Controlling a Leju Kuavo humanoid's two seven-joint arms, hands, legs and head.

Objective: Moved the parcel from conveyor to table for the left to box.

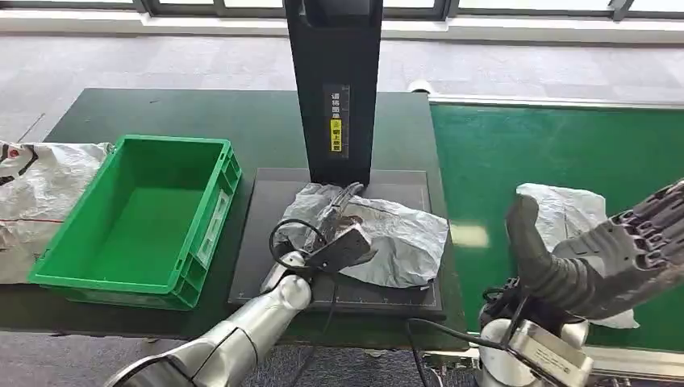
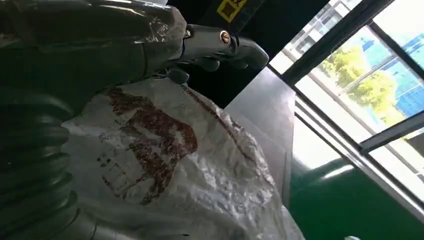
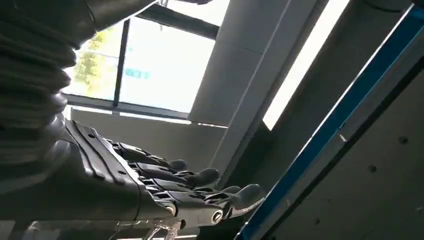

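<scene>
Crumpled silver plastic parcel (image 1: 379, 238) lies on the dark scale plate (image 1: 258, 266) on the table, left hand (image 1: 343, 234) lying open on it; thin film could slip short of the green plastic crate (image 1: 206, 234). Right hand (image 1: 597, 250) hovers empty, fingers spread, over the conveyor's second parcel (image 1: 565, 210).

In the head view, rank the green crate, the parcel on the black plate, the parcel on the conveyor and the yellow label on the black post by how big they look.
Largest to smallest as they appear:
1. Green crate
2. Parcel on the black plate
3. Parcel on the conveyor, though the right robot hand covers part of it, so places 2 and 3 are unsure
4. Yellow label
</scene>
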